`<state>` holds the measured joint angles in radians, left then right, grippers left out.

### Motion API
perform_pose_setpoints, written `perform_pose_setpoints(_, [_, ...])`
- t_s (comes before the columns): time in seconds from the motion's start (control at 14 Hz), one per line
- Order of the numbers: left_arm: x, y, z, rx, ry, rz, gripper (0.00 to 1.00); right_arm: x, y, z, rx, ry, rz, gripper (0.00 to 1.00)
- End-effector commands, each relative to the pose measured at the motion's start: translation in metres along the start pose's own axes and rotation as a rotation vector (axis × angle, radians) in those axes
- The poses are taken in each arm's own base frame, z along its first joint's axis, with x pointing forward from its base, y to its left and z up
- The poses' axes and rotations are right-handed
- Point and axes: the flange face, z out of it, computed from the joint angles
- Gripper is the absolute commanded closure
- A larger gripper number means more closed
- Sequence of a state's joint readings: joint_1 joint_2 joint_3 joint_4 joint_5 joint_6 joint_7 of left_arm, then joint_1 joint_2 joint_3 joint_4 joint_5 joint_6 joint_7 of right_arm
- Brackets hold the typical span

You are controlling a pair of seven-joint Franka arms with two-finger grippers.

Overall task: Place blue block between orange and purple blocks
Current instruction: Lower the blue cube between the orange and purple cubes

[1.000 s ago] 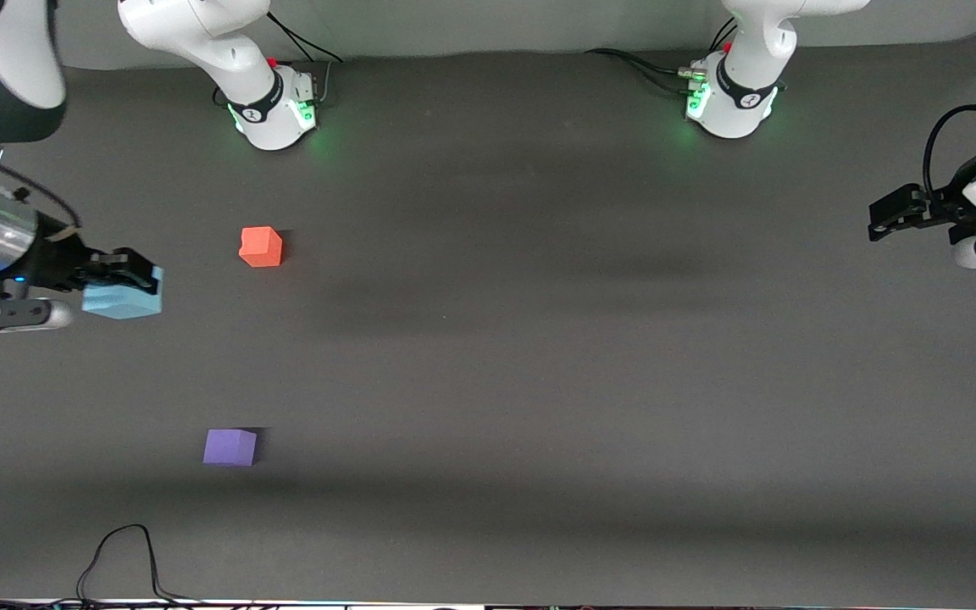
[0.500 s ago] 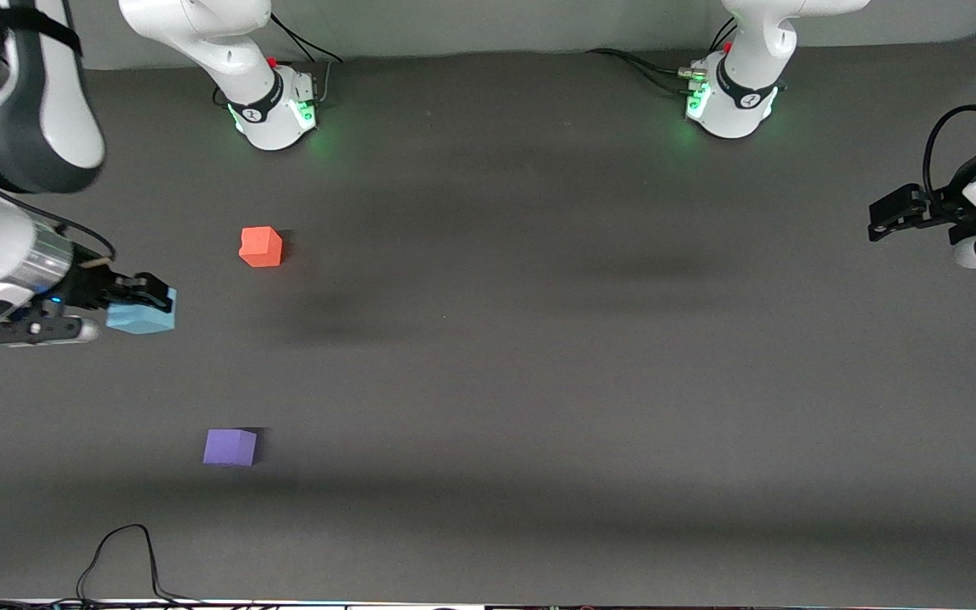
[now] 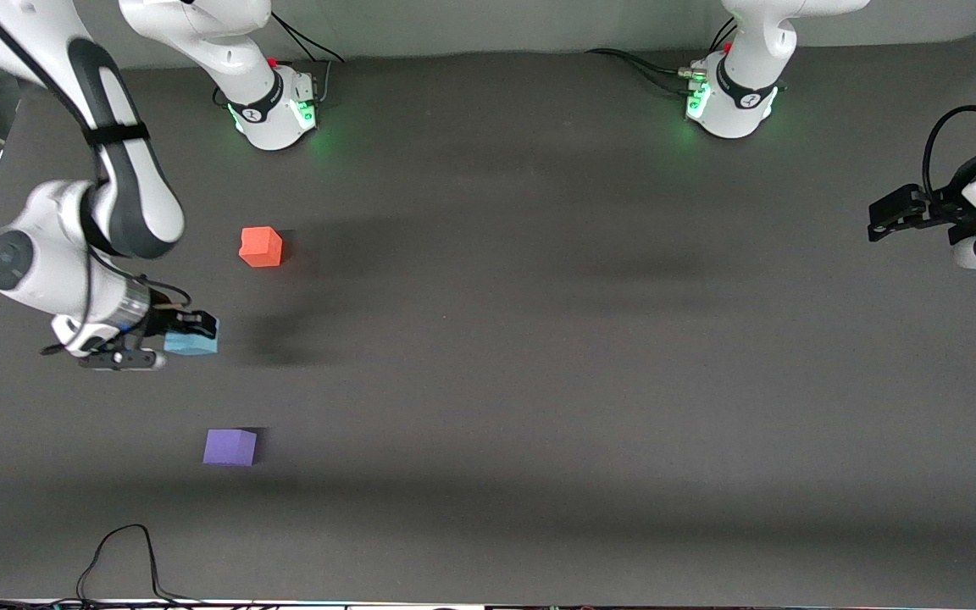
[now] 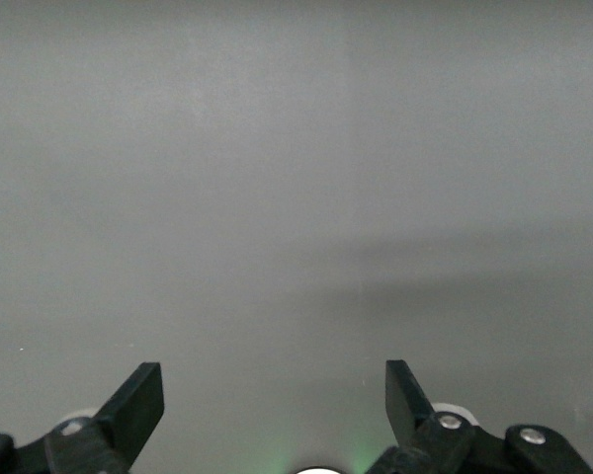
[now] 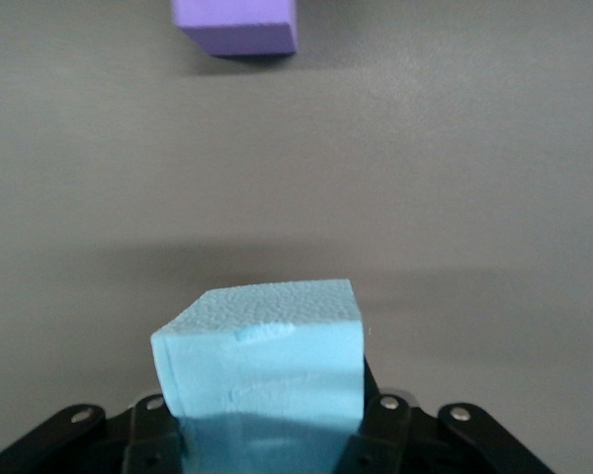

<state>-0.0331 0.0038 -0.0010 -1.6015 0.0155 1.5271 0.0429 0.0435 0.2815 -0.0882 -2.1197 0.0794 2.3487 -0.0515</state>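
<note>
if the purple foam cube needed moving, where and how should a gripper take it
Judging by its pose, from straight above, fingers closing on two opposite side faces of the small violet-purple matte foam cube. It sits flat and alone on the dark table, so every side is free; its flat parallel faces suit a two-finger pinch.

Robotics lab — a test bench, not a home or shop. Two white Franka arms stand on bolted bases (image 3: pixel 276 114) and (image 3: pixel 729 106) with green status lights along one edge of a dark grey matte table (image 3: pixel 539 381). Black cables (image 3: pixel 119 559) trail over the table's edge nearest the front camera. The only props are plain foam cubes — orange (image 3: pixel 261 246), purple (image 3: pixel 230 446), light blue (image 3: pixel 191 343).
</note>
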Motion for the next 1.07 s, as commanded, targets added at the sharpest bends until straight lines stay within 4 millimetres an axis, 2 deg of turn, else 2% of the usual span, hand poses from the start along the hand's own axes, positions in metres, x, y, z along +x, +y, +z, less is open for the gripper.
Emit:
perform_pose_setpoints(0.0, [0.0, 0.002, -0.001, -0.006, 0.008, 0.002, 0.0, 0.01, 0.001, 0.059, -0.015, 0.001, -0.014, 0.51])
perform_pose_setpoints(0.14, [0.0, 0.002, 0.0, -0.006, 0.006, 0.002, 0.0, 0.009, -0.001, 0.082, -0.018, -0.002, -0.004, 0.51])
perform_pose_setpoints(0.21, [0.0, 0.002, 0.0, -0.006, 0.008, 0.002, 0.0, 0.008, -0.001, 0.088, -0.017, -0.01, 0.0, 0.51])
perform_pose_setpoints(0.5, [0.0, 0.004, 0.001, -0.006, 0.006, 0.002, 0.0, 0.004, -0.01, 0.092, -0.004, -0.023, 0.013, 0.51])
perform_pose_setpoints(0.64, [0.001, 0.004, 0.002, -0.006, 0.005, 0.002, 0.0, -0.001, -0.024, 0.095, 0.0, -0.034, 0.011, 0.51])
perform_pose_setpoints(0.93, [0.001, 0.003, 0.002, -0.006, 0.005, 0.0, 0.0, -0.007, -0.035, 0.099, -0.003, -0.046, 0.032, 0.51])
perform_pose_setpoints(1.0, [0.001, 0.004, 0.002, -0.006, 0.005, 0.002, 0.0, -0.007, -0.036, 0.099, -0.003, -0.047, 0.032, 0.46])
